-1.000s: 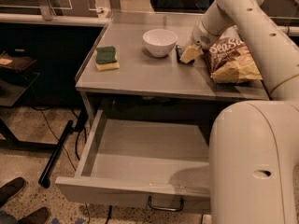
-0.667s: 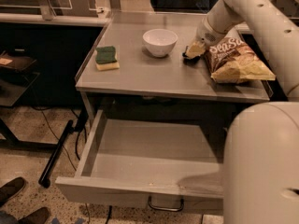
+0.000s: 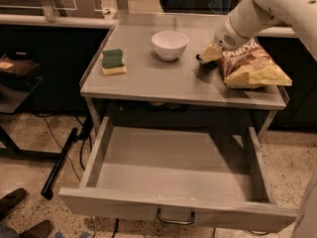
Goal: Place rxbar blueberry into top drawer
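My gripper is low over the tabletop, at the left edge of the brown-and-yellow chip bag and to the right of the white bowl. The arm reaches in from the upper right. A small dark shape is at the gripper's fingertips, raised off the table; I cannot tell whether it is the rxbar blueberry, which is otherwise hidden. The top drawer is pulled wide open below the table, grey and with nothing in it. Its curved metal handle faces the camera.
A green-and-yellow sponge lies on the table's left side. The grey table has a raised rim at the back. A black bar and cables lie on the floor at left. Shoes show at bottom left.
The bulky arm section that covered the drawer's right side has swung out of view to the right. The gripper has stayed at the chip bag's left edge.
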Robot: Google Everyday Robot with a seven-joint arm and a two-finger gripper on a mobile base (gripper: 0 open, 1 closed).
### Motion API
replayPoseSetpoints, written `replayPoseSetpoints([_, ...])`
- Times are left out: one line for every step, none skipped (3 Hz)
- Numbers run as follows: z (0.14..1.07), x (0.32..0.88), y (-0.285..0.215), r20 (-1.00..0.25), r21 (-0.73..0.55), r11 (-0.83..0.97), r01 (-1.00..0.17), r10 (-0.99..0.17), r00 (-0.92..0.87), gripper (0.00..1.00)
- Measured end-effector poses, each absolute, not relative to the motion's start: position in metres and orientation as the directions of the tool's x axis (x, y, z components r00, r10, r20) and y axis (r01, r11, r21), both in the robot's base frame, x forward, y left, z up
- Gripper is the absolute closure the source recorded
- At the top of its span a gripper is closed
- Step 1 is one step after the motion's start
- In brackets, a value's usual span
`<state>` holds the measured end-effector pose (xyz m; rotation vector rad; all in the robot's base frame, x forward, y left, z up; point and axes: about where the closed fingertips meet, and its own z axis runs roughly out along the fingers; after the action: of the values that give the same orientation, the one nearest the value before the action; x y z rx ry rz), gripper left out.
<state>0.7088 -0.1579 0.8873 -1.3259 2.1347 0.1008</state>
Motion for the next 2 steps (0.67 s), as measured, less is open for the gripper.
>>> replayPoseSetpoints([0.888, 0.708, -0.158, -0.538, -0.248, 0.494, -0.834, -0.786, -0.306, 1.0])
replayPoseSetpoints([0.892, 0.697, -0.146, -0.554, -0.236, 0.483, -0.843, -0.78, -0.291, 1.0])
